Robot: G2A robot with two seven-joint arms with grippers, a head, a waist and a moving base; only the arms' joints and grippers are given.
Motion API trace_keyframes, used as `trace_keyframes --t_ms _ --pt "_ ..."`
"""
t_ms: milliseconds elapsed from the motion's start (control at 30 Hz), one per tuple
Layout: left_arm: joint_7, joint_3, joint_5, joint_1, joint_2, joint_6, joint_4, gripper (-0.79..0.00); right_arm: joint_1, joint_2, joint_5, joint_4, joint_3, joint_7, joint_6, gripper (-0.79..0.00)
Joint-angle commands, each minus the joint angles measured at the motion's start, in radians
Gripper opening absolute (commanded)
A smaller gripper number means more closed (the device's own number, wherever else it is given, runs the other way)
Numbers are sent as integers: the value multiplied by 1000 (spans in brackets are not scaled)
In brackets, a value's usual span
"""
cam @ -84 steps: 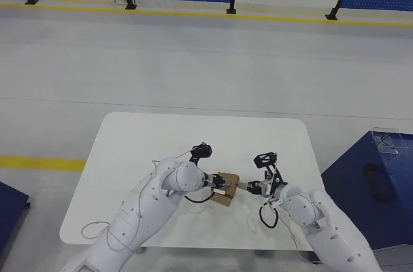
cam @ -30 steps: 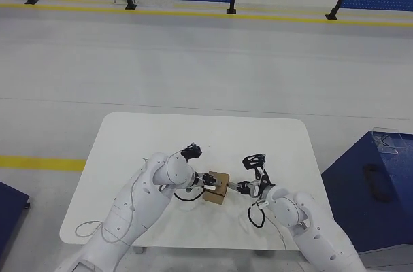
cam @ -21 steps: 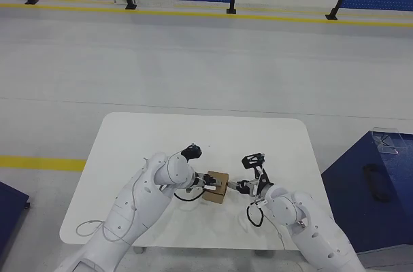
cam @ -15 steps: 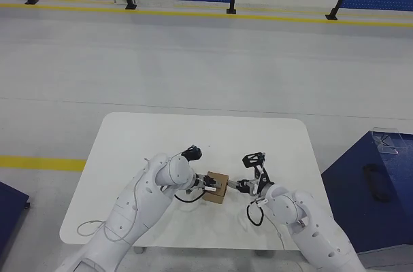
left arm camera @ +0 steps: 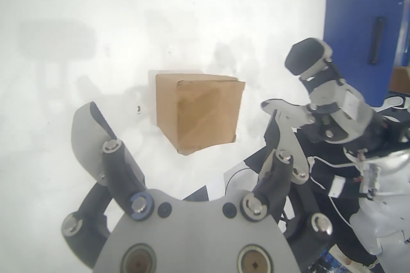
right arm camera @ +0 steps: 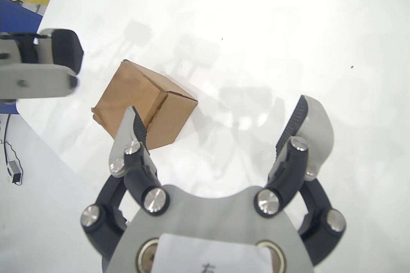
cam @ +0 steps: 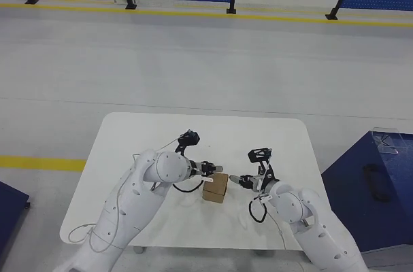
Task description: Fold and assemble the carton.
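Observation:
The carton (cam: 215,187) is a small brown cardboard cube with its flaps shut, standing on the white table (cam: 158,129) near its middle. Nothing holds it. My left gripper (cam: 213,167) hovers just beyond its far-left corner, open and empty. In the left wrist view the carton (left arm camera: 198,116) lies ahead of the spread left gripper (left arm camera: 177,108), apart from both fingers. My right gripper (cam: 237,181) sits just right of the carton, open. In the right wrist view the carton (right arm camera: 141,104) lies off to one side of the right gripper (right arm camera: 219,106), beyond one finger (right arm camera: 133,124).
A blue cabinet (cam: 383,177) stands off the table's right side. The table's front edge (cam: 213,246) runs well in front of the carton. The far half of the tabletop is bare white. The left gripper (right arm camera: 48,69) appears beyond the carton in the right wrist view.
Both grippers were pressed against the carton's sides. They have since let go and drawn back, the left one toward the far side, the right one slightly that way too. The carton stays put.

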State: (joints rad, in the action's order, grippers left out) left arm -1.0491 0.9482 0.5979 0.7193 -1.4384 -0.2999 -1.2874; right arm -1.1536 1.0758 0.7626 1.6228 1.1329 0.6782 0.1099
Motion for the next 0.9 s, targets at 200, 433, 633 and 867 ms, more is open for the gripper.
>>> trace_keyframes --t_ms 200,433,633,867 --pt "-1 -4 -1 -1 -1 -2 15 0 0 0 0 0 0 0 -1 0" --pt "29 50 -10 30 21 224 -25 0 -10 1 -10 8 6 -36 1 0" --pt "75 151 39 134 77 741 -101 0 -67 4 80 83 -2 -156 14 0" --pt "80 200 -25 134 99 955 -25 0 -66 17 206 83 -56 -197 70 0"
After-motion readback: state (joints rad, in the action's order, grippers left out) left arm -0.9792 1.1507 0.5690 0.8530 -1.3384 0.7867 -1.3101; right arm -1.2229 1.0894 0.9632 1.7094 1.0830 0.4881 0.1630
